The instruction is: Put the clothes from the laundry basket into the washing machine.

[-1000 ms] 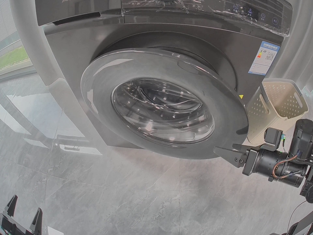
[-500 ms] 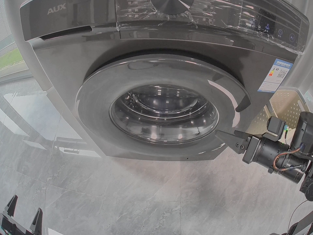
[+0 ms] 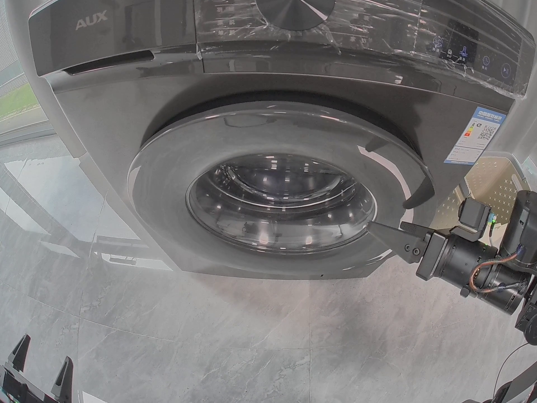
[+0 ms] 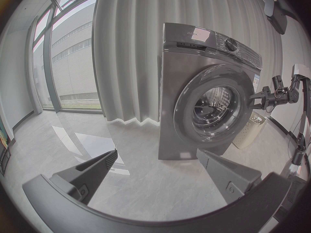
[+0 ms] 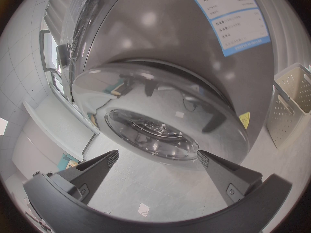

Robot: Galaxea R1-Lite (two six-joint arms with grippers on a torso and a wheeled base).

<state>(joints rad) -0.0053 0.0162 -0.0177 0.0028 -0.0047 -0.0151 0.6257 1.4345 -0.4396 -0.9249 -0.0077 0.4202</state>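
Washer is seen dead ahead at 12 o'clock, with the round door laid close against it; latched or not cannot be told. Basket is stood on the floor at the washer's 3 o'clock, just beside it; its contents are hidden. Right gripper is held at the door rim's 4 o'clock, fingers spread, nothing clamped; contact with the rim cannot be confirmed. Left gripper is held low at 7 o'clock, well apart from the washer, fingers spread, nothing held.
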